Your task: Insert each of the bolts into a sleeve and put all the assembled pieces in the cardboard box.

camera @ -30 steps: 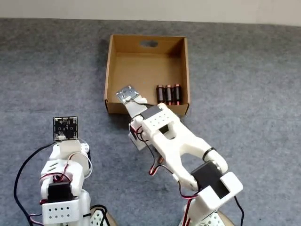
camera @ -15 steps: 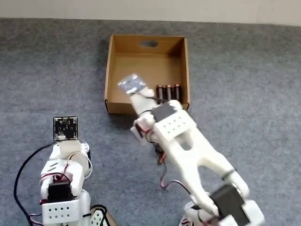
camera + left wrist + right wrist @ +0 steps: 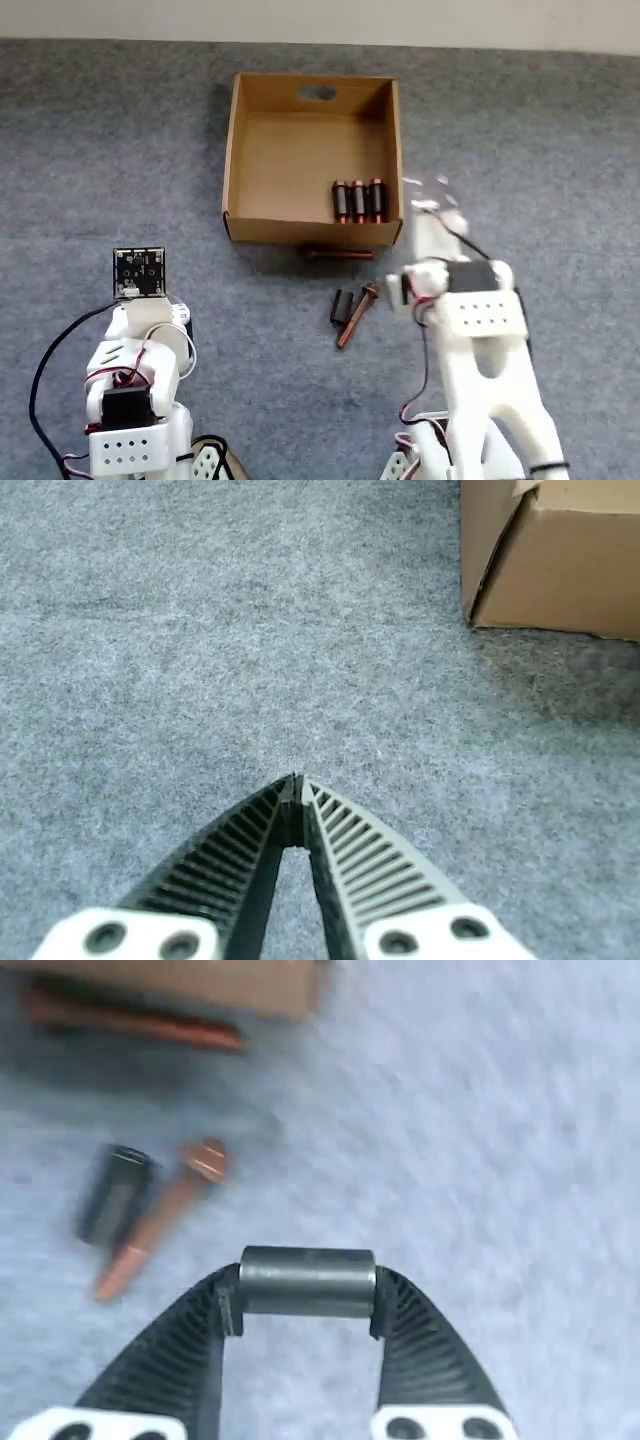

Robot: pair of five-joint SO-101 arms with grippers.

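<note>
Since the right gripper point(image 3: 307, 1292) grips a sleeve point(image 3: 307, 1278), hold it level for the bolt point(image 3: 355, 318) near the cardboard box point(image 3: 232, 150); left gripper point(image 3: 293, 785) is closed.

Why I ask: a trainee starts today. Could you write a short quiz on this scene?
1. How many assembled pieces lie in the box?
2. What does the right claw grip? A) a bolt B) a sleeve C) nothing
3. True or false: the left claw is shut and holds nothing.
Key: 1) three; 2) B; 3) true.
</note>
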